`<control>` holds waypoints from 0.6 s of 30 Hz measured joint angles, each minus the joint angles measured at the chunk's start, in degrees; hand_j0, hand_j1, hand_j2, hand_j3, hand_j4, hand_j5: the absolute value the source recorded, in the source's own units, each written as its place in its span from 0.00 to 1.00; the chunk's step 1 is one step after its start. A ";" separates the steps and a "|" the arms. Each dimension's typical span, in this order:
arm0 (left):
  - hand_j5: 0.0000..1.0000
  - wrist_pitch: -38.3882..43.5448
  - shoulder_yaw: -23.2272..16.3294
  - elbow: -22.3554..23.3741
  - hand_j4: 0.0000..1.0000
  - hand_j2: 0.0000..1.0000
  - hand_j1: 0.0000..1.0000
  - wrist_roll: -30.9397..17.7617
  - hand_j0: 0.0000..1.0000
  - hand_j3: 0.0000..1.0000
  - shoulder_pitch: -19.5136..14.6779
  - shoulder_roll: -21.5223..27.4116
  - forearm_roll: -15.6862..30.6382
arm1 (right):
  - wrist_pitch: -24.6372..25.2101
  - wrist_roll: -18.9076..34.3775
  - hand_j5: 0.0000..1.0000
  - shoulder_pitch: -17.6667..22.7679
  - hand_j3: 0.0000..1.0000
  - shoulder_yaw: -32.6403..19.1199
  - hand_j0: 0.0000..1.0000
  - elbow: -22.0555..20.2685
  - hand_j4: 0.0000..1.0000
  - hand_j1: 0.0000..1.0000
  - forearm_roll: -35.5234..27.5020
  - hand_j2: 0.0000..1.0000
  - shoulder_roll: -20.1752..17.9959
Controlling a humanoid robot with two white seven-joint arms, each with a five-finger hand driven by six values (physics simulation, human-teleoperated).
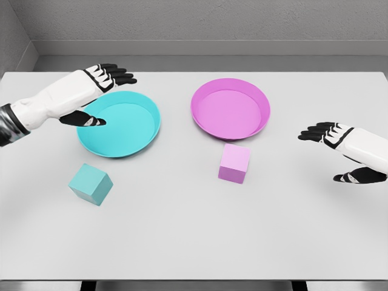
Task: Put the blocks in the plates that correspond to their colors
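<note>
Since both blocks sit on the table and both plates are bare, the sorting looks as though it has not begun, and the step in hand appears to be the first reach. On the left side, the left hand hovers over the far left rim of the teal plate, its fingers spread and loose, holding nothing; the right hand hangs over the table's right edge, well apart from everything, likewise relaxed and holding nothing. Just in front of the teal plate, near its left side and not touching it, lies the teal block, a small cube turned so that a corner faces the camera. Close in front of the pink plate stands the pink block, a paler lilac cube set nearly square to the view, its back edge just beside the plate's rim. Each block already lies before the plate of its own color, so the next move probably calls for a hand to drop toward the nearer cube, close around its sides, lift it over the shallow rim and set it inside. Because the teal cube is turned, the left hand would likely need some wrist rotation to meet flat faces.
</note>
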 measured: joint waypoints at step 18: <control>1.00 -0.02 -4.58 -6.03 1.00 1.00 1.00 -2.78 1.00 1.00 5.10 13.12 -1.32 | 3.81 2.22 1.00 -17.84 1.00 9.61 1.00 -0.91 1.00 1.00 1.26 1.00 3.26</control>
